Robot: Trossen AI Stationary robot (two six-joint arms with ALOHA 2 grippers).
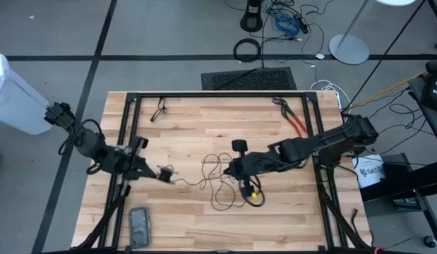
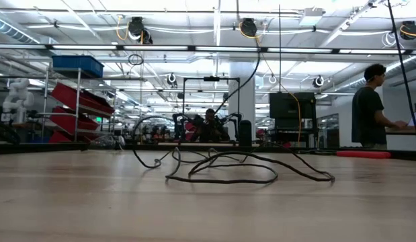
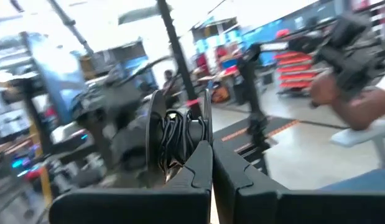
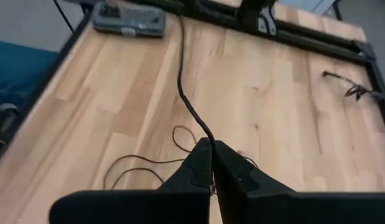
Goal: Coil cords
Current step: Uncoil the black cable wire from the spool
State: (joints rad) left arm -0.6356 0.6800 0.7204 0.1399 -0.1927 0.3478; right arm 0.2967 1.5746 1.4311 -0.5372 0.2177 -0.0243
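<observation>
Right now: right pincer (image 1: 234, 169) high over mid-bench, fingers (image 4: 201, 163) pressed together, nipping the thin black cord (image 1: 217, 185) where it meets the tips in the right wrist view. Cord running from there across the wooden bench (image 1: 204, 127) toward the left arm's side, rest sprawled in loose loops at bench centre, partly under the right arm; seen flat and looped in the low view (image 2: 221, 171). Small yellow piece (image 1: 253, 192) near the loops, just below the right pincer in the high view.

Left pincer (image 1: 164, 173) out over the left part of the bench, fingers (image 3: 198, 168) together, clamped on a small bundle of black cord (image 3: 175, 134) wound at its tips; thin strand leading from it toward the loops.

Grey flat device (image 1: 139, 226) near the front left edge. Red-handled pliers (image 1: 294, 121) at back right. Small dark object (image 1: 160, 109) at back left, unclear. Person (image 2: 373, 107) standing in the room behind, far right of the low view.
</observation>
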